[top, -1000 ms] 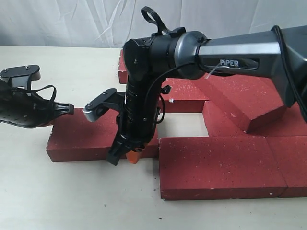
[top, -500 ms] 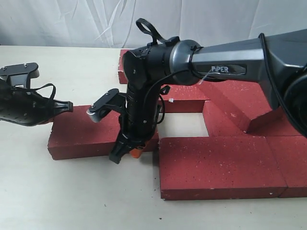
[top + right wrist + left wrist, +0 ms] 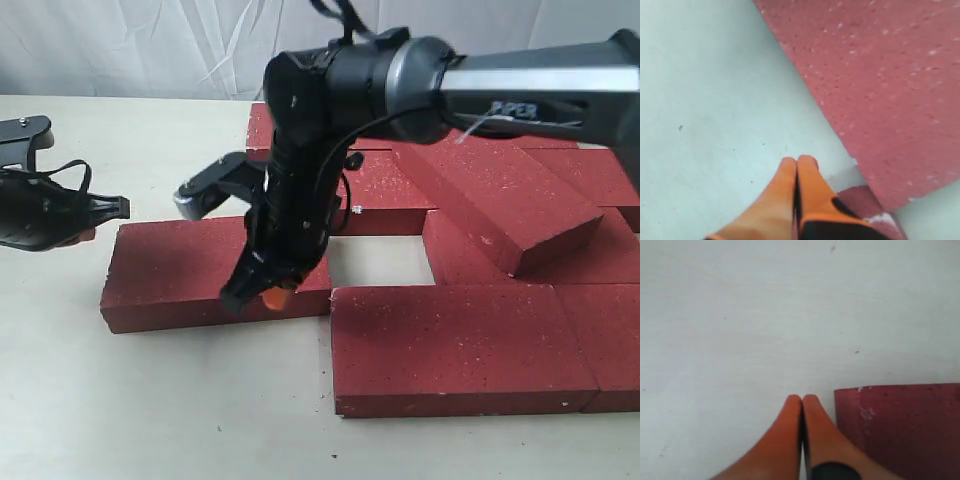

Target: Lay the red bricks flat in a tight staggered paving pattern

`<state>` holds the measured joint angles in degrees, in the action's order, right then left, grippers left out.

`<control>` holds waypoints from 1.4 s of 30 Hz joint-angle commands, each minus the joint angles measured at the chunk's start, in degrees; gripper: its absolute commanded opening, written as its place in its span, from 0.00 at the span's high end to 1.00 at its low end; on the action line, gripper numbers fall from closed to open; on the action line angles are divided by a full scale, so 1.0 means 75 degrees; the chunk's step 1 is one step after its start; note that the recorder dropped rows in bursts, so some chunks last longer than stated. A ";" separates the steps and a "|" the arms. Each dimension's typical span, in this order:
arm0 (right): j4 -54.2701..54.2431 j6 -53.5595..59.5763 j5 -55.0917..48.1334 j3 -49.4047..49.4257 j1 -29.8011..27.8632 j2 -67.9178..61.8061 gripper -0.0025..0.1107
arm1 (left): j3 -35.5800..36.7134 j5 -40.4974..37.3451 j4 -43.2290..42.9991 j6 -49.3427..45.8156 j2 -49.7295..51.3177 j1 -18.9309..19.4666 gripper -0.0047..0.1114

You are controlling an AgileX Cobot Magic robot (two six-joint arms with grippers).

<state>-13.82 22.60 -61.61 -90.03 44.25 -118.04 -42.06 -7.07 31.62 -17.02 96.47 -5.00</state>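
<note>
Several red bricks lie on the table. One loose red brick [image 3: 180, 272] [image 3: 900, 432] lies flat at the left. A wide front brick [image 3: 450, 345] lies right of it, and more bricks [image 3: 390, 190] lie behind. Another brick [image 3: 505, 205] rests tilted across the back ones. My right gripper [image 3: 271, 296] [image 3: 798, 161] is shut and empty, hovering over the loose brick's right end, with brick surface [image 3: 890, 75] beside its tips. My left gripper [image 3: 88, 232] [image 3: 801, 399] is shut and empty, just off that brick's left corner.
A bare patch of table [image 3: 380, 260] shows as a gap among the bricks. A white cloth backdrop [image 3: 150, 45] hangs behind the table. My right arm [image 3: 540, 90] reaches across above the back bricks. Pale table surface [image 3: 180, 410] lies in front.
My right gripper has risen from the loose brick's front edge to above its top. My left gripper has drawn back to the left, off the brick's corner.
</note>
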 commanded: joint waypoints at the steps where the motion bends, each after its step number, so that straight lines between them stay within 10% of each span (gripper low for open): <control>1: 0.0502 -0.0541 0.0575 0.0001 -0.0626 0.0435 0.99 | -0.0035 -0.0323 -0.0246 -0.0018 0.0091 0.0192 0.96; 12: 0.0776 -0.1418 0.0753 0.0001 -0.1849 0.0005 0.99 | -0.0422 -0.0433 -0.0007 -0.0018 0.0740 0.0030 0.96; 42: -0.0055 -0.1216 0.0718 0.0001 -0.1847 -0.0561 0.99 | -0.1100 -0.0344 -0.0039 -0.0189 0.1650 -0.0645 0.96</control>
<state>-14.62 13.05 -55.71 -90.03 30.48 -122.20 -49.95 -8.83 30.70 -18.40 108.30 -8.95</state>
